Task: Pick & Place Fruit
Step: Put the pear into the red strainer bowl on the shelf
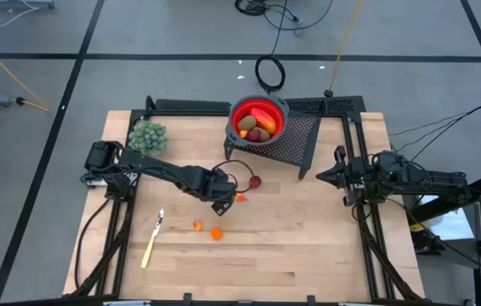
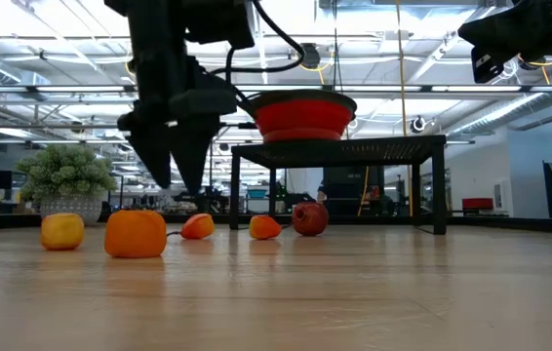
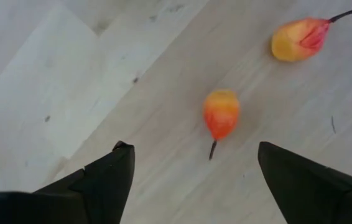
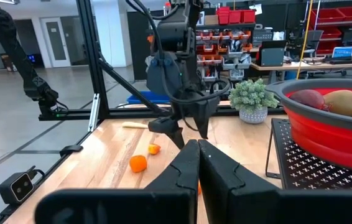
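Fruit (image 1: 217, 233): five on table (image 1: 308, 238)

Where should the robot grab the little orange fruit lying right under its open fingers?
Probably the plump middle of the small orange fruit, from straight above. It lies flat, so the left gripper, open over it, could close across its short width, avoiding the thin stem.

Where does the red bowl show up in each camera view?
High view: red bowl at top centre, on the black mesh stand.
Low view: red bowl upper centre, raised on the stand.
Left wrist view: not in it.
Right wrist view: red bowl at the right edge, partly cut off.
Shared landmark: the black mesh stand under it.
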{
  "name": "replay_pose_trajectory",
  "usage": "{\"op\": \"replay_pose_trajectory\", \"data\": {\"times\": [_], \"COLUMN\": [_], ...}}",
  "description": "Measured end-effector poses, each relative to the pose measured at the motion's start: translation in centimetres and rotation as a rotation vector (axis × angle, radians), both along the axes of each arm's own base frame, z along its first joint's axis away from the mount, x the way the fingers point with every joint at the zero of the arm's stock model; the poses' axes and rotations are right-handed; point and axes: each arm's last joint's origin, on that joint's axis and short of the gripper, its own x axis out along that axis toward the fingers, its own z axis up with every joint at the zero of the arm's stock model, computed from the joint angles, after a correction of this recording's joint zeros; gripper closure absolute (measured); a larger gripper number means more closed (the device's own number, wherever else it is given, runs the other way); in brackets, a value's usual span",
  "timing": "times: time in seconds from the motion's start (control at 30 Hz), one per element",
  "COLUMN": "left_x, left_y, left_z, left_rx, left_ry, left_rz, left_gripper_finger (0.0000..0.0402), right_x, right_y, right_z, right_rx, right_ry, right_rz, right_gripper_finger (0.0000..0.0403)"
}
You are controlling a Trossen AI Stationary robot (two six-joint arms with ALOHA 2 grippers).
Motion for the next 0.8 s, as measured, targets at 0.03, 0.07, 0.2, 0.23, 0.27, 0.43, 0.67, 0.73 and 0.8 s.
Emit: {"op": "replay_pose_trajectory", "data": {"times": [0.03, 0.07, 0.2, 0.23, 0.27, 0.43, 0.67, 0.73, 0.8], "left_x": [0.1, 0.1, 0.6, 0.7, 0.7, 0.4, 0.0, 0.0, 0.0], "left_y": [0.0, 0.0, 0.0, 0.0, 0.1, 1.0, 1.8, 1.9, 2.0], "left_z": [-0.1, -0.1, -0.5, -0.6, -0.7, -2.0, -3.1, -3.4, -3.6], "left_rx": [0.004, 0.007, 0.012, 0.013, 0.014, 0.012, -0.015, -0.019, -0.020], "left_ry": [-0.005, -0.015, -0.071, -0.082, -0.091, -0.099, -0.102, -0.114, -0.129], "left_rz": [-0.015, -0.030, -0.080, -0.089, -0.092, -0.058, -0.060, -0.066, -0.071], "left_gripper_finger": [0.0059, 0.0057, 0.0057, 0.0058, 0.0060, 0.0058, 0.0059, 0.0064, 0.0067], "right_x": [0.0, 0.0, 0.0, 0.0, 0.0, 0.0, 0.0, 0.0, 0.0], "right_y": [0.0, 0.0, 0.0, 0.0, 0.0, 0.0, 0.0, 0.0, 0.0], "right_z": [0.0, 0.0, 0.0, 0.0, 0.0, 0.0, 0.0, 0.0, 0.0], "right_rx": [0.000, 0.000, 0.000, 0.000, 0.000, 0.000, 0.000, 0.000, 0.000], "right_ry": [0.000, 0.000, 0.000, 0.000, 0.000, 0.000, 0.000, 0.000, 0.000], "right_rz": [0.000, 0.000, 0.000, 0.000, 0.000, 0.000, -0.002, -0.003, -0.003], "right_gripper_finger": [0.0403, 0.0403, 0.0403, 0.0403, 0.0403, 0.0403, 0.0403, 0.0403, 0.0403]}}
